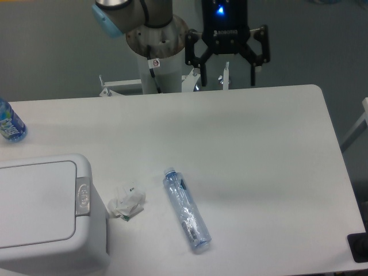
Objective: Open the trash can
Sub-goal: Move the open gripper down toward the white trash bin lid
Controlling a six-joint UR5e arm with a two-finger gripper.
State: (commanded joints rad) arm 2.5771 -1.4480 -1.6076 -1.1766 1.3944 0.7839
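Observation:
The trash can (40, 218) is a large boxy white bin at the front left of the table. Its flat lid panel (34, 204) lies closed. A small grey oval push button (83, 196) sits on its right rim. My gripper (227, 77) hangs at the far edge of the table, high and well to the right of the bin. Its two black fingers (252, 72) are spread apart and hold nothing.
A clear plastic bottle (186, 210) lies on its side in the middle front. A crumpled white wrapper (127, 202) lies just right of the bin. A blue-labelled bottle (10, 124) stands at the left edge. The arm's base column (156, 52) rises behind the table.

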